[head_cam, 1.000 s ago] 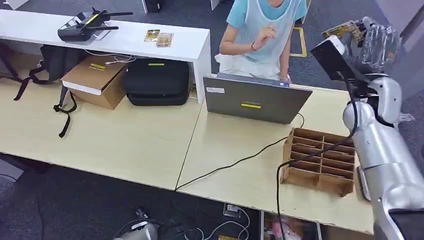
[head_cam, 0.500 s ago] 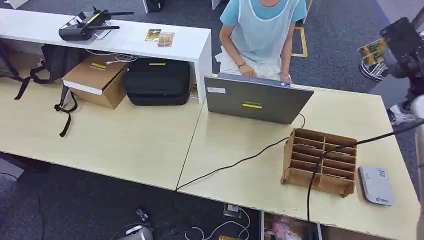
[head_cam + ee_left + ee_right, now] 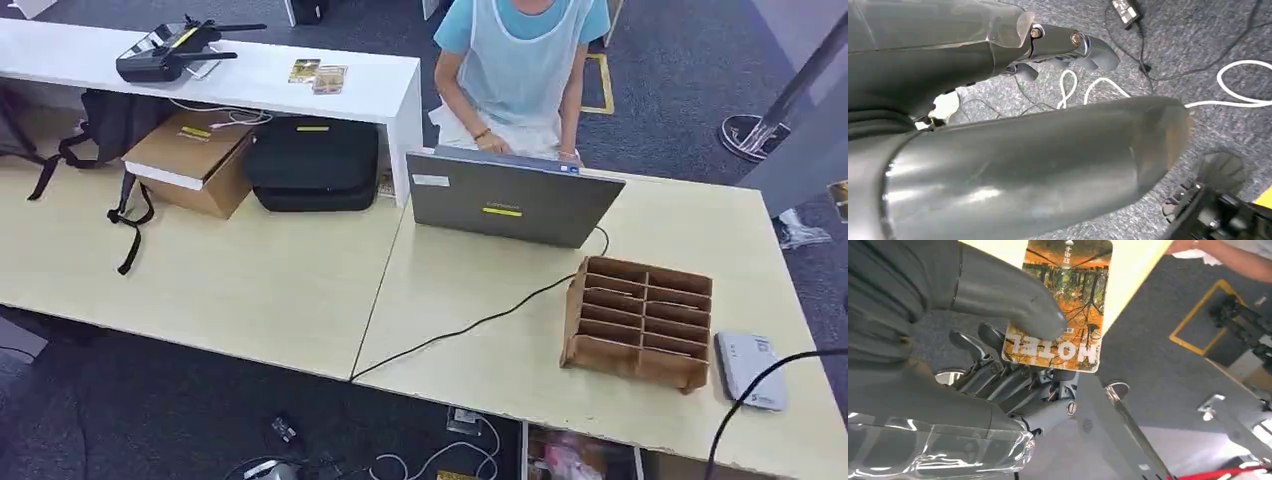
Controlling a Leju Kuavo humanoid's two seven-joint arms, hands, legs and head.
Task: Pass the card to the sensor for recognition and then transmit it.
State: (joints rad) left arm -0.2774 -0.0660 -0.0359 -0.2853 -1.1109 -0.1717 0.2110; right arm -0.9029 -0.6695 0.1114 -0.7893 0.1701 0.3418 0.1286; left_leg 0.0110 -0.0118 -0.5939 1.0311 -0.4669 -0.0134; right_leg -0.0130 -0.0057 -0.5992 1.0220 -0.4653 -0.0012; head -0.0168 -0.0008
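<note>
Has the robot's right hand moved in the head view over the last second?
Yes. It swung rightward and down, away from beyond the grey laptop's right end, leaving the orange card at the frame's right edge.

Office or lab workspace: pale desks (image 3: 250, 280), laptop (image 3: 512, 198) with a seated person (image 3: 520, 60), grey carpet (image 3: 680, 70), floor cables (image 3: 1128, 85), bags (image 3: 312, 163).

Laptop (image 3: 512, 200), cardboard organizer (image 3: 638, 322) on desk (image 3: 250, 280)

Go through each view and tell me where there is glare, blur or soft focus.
Head view: even light, sharp on the laptop and cardboard organizer. Left wrist view: the left hand is close, soft and streaked with glare; the floor cables behind are sharper. Right wrist view: the card is readable, with glare on the right hand cover.
</note>
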